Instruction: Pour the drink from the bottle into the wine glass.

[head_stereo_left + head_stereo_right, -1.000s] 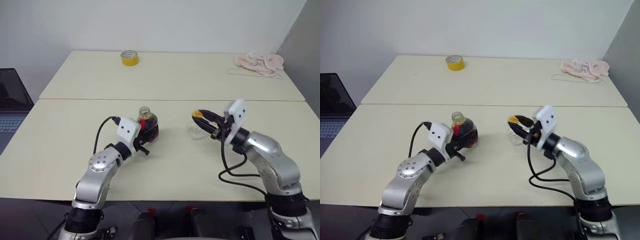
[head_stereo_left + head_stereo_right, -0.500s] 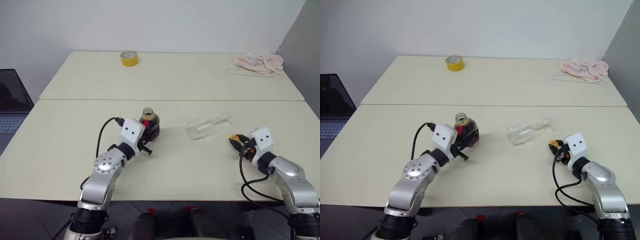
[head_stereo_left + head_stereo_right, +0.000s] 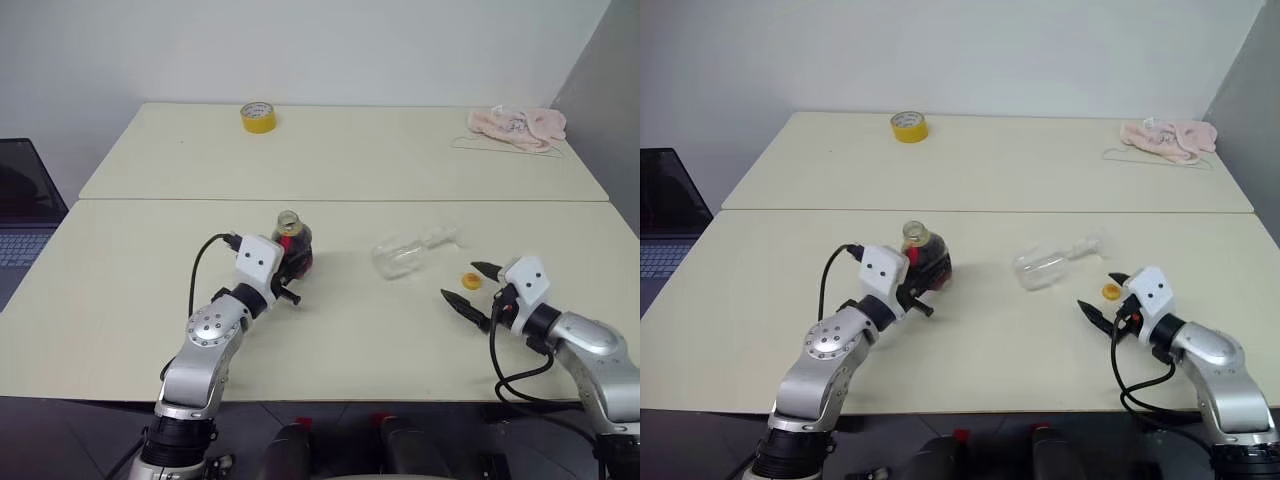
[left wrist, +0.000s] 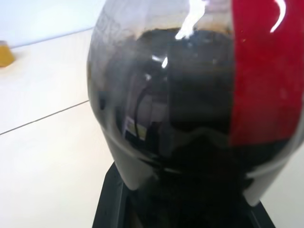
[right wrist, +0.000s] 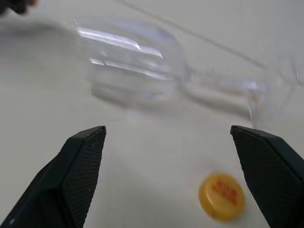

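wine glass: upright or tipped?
Tipped. The wine glass lies on its side on the table, bowl toward the bottle, foot away from it. The yellow cap lies on the table nearby.

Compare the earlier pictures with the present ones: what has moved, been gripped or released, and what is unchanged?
The right gripper drew back rightward from the wine glass, opened and dropped the yellow cap onto the table. The left gripper stays shut on the uncapped bottle; the glass still lies on its side.

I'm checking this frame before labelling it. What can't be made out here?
- Left pincer: its fingers, behind its white camera block in the eye views.
- Bottle: mouth cut off at the left wrist view's edge.
- Wine glass: lying down; rim and foot too faint.
- Cap: print blurred.
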{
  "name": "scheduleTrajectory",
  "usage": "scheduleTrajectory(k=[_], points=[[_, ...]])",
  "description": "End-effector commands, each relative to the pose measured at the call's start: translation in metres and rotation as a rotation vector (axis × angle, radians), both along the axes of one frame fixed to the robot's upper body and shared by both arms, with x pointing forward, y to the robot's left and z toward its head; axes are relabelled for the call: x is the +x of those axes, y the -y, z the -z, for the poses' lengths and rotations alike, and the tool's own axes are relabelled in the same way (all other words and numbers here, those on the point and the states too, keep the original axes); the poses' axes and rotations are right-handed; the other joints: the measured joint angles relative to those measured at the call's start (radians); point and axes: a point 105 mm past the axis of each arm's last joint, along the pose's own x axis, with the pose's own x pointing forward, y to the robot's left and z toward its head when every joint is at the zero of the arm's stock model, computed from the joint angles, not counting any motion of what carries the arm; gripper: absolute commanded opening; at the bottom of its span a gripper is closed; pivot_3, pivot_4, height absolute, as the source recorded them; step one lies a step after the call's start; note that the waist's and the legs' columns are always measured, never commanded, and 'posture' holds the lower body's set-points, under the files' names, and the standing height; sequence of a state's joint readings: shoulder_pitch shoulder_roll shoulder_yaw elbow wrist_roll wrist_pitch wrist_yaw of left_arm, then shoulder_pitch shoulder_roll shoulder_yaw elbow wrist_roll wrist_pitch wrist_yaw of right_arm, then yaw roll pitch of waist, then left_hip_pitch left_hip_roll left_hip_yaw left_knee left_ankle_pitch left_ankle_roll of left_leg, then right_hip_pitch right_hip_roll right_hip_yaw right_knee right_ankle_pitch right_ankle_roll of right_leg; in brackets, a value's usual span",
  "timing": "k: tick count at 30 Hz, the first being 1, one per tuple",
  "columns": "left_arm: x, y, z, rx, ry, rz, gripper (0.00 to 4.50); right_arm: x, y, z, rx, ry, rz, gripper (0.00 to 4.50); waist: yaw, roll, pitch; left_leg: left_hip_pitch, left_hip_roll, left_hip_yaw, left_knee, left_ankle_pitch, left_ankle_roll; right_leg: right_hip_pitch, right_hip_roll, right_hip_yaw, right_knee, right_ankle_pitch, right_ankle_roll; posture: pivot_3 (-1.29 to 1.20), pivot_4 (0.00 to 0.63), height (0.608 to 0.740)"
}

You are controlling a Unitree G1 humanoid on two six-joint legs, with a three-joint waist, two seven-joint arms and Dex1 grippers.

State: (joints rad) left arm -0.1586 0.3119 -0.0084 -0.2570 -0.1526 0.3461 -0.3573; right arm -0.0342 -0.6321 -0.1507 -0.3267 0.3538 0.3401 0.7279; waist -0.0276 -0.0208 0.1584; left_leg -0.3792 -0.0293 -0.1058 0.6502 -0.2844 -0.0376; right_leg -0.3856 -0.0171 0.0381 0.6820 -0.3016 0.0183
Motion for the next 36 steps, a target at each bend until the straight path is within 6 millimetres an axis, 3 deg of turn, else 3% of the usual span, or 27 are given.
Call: scheduleTrajectory(k=[1,5,12,16,23,24,33,36], points=[[0.009,-0.021,-0.016,-0.051,0.044,-0.095,0.77,-0.012,-0.035,-0.033,0.029,0.051,-0.178,4.5,0.002,0.0,0.0,0.0,0.0,0.0,0.0,0.0,0.0,0.0,0.0,0.0,0.0,0.0,0.0,0.0,0.15,0.74],[0.019,-0.051,-0.015,-0.092,0.03,-0.202,0.77,-0.016,-0.078,-0.045,0.046,0.067,-0.306,4.5,0.0,0.0,0.0,0.0,0.0,-0.001,0.001,0.0,0.0,0.001,0.0,-0.001,0.0,0.0,0.0,0.0,0.15,0.74],[0.024,-0.08,-0.012,-0.163,0.011,-0.271,0.77,-0.008,-0.123,-0.056,0.102,0.094,-0.408,4.5,0.002,0.0,0.0,-0.003,0.0,-0.002,0.007,0.001,-0.003,0.0,-0.001,-0.002,-0.001,0.0,0.0,0.0,0.15,0.74],[0.025,-0.096,-0.005,-0.162,-0.008,-0.335,0.77,-0.005,-0.137,-0.06,0.125,0.094,-0.442,4.5,0.003,-0.001,0.0,-0.004,-0.001,-0.003,0.009,0.001,-0.003,0.0,-0.001,-0.002,0.0,0.001,0.001,0.0,0.15,0.74],[0.026,-0.105,0.012,-0.153,-0.057,-0.374,0.77,-0.009,-0.149,-0.06,0.139,0.096,-0.481,4.5,0.002,-0.001,0.0,-0.003,-0.001,-0.003,0.009,0.0,-0.002,0.0,-0.001,-0.002,0.0,0.001,0.001,0.0,0.15,0.74],[0.026,-0.106,0.015,-0.156,-0.063,-0.381,1.5,-0.009,-0.15,-0.06,0.138,0.096,-0.485,4.5,0.002,-0.001,0.0,-0.003,-0.001,-0.003,0.009,0.0,-0.001,0.0,-0.001,-0.002,0.0,0.001,0.001,0.0,0.15,0.74],[0.022,-0.11,0.017,-0.162,-0.063,-0.382,4.32,-0.011,-0.149,-0.06,0.131,0.093,-0.491,4.5,0.0,0.0,-0.001,-0.003,-0.001,-0.003,0.009,0.0,-0.001,0.0,-0.001,-0.002,0.0,0.001,0.001,0.0,0.15,0.74],[0.019,-0.109,0.017,-0.161,-0.06,-0.37,4.48,-0.011,-0.148,-0.06,0.127,0.096,-0.493,4.5,0.0,0.0,-0.001,-0.003,-0.001,-0.003,0.009,0.0,-0.001,0.0,-0.001,-0.002,0.0,0.001,0.001,0.0,0.15,0.74]])
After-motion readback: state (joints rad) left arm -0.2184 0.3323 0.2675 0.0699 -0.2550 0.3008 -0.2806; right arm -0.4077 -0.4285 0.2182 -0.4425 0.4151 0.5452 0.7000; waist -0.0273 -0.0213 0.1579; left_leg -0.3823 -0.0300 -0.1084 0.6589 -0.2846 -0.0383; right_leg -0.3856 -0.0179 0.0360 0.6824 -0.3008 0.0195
